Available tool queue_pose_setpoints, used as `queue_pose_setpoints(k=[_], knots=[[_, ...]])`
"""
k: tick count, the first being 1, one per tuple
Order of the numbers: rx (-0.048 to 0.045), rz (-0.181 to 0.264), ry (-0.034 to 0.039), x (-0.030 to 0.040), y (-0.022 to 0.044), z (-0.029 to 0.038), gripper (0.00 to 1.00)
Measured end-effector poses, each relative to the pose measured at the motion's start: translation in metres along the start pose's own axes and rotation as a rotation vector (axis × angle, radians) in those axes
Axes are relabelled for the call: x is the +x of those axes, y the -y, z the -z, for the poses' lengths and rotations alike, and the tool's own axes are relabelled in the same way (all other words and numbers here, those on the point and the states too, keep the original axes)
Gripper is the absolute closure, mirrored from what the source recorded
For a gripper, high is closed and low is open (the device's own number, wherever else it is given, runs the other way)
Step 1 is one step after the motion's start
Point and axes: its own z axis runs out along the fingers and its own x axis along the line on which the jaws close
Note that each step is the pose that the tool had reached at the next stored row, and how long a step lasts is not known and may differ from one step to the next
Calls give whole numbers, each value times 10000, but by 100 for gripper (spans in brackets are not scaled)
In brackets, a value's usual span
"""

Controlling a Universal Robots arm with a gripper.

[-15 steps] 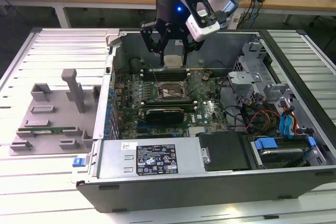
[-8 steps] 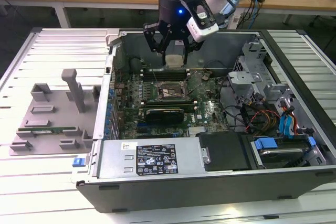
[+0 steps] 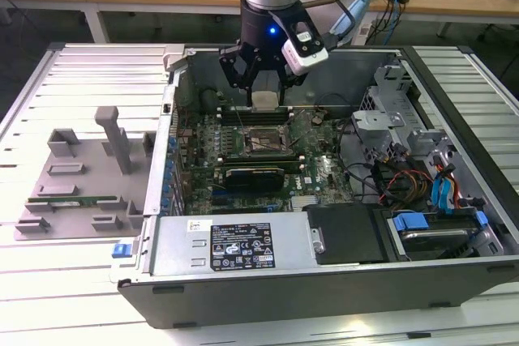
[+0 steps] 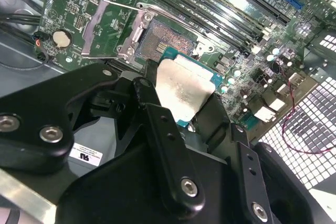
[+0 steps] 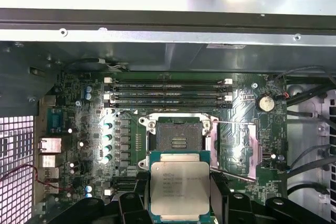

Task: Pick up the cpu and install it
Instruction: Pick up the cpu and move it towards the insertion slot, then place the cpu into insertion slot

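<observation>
Above the open socket: the gripper (image 3: pixel 266 96) hangs inside the computer case (image 3: pixel 243 301) with the cpu (image 5: pixel 180 184) between its black fingers (image 4: pixel 157 116).
Grip: the jaws are closed to the chip's width and pinch two opposite edges. By my reading, this leaves the metal lid and the underside untouched.
Cpu attitude: lid up and roughly level, with its edges about square to the socket (image 5: pixel 179 139) in the first wrist view. It looks held this way to match the seat.
Cpu position: raised off the board, close to the socket and not seated. I cannot tell whether it is exactly over the socket.
Socket: bare, with its contact field exposed. The load plate (image 5: pixel 236 150) stands folded open just beside it, so nothing covers the seat.
Memory slots (image 5: pixel 168 92): long rows just beside the socket, on the far side from the chip in the first wrist view.
Writing: several printed lines on the cpu's lid. A black label (image 3: pixel 242 246) with white print sits on the power supply, well apart from the socket.
Progress: I'd call the pickup done and the install not yet.
</observation>
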Motion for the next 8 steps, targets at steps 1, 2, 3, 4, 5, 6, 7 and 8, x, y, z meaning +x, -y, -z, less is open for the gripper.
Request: queue_pose_setpoints(k=[1,2,3,4,5,6,7,8], knots=[[-1,0,0,0,0,0,45],[-1,0,0,0,0,0,45],[-1,0,0,0,0,0,45],[-1,0,0,0,0,0,45],[-2,0,0,0,0,0,45],[-2,0,0,0,0,0,45],[-3,0,0,0,0,0,45],[-3,0,0,0,0,0,45]])
